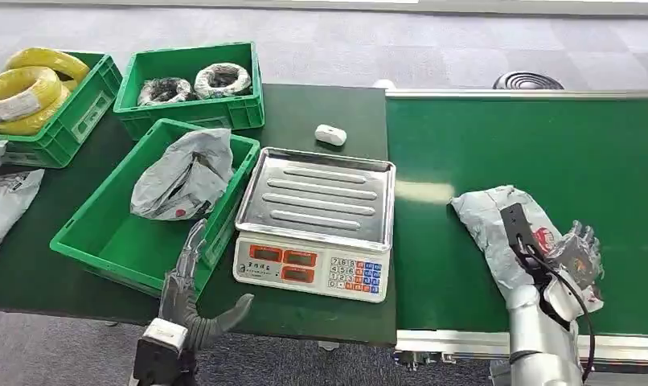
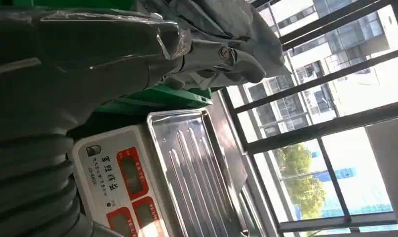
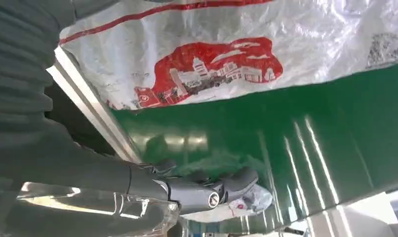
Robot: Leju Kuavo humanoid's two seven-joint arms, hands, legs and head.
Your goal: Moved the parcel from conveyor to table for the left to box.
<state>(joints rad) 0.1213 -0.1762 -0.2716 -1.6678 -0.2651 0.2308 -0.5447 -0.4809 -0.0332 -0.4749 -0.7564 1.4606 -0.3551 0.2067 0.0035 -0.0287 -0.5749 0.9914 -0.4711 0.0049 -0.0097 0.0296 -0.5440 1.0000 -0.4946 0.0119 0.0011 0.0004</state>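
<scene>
Right robot hand point(image 1: 576, 251) is open over the parcel point(image 1: 498, 221) on the conveyor point(image 1: 546, 153); the wrist view reveals its red print; left robot hand point(image 1: 194, 301) open.

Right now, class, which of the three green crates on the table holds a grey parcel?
The nearest crate, beside the scale: a crumpled grey parcel lies in it. The far-left crate holds yellow cable coils, the middle one black and white coils.

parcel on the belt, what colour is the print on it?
Red, on the grey-white parcel; clearest in the right wrist view.
</scene>
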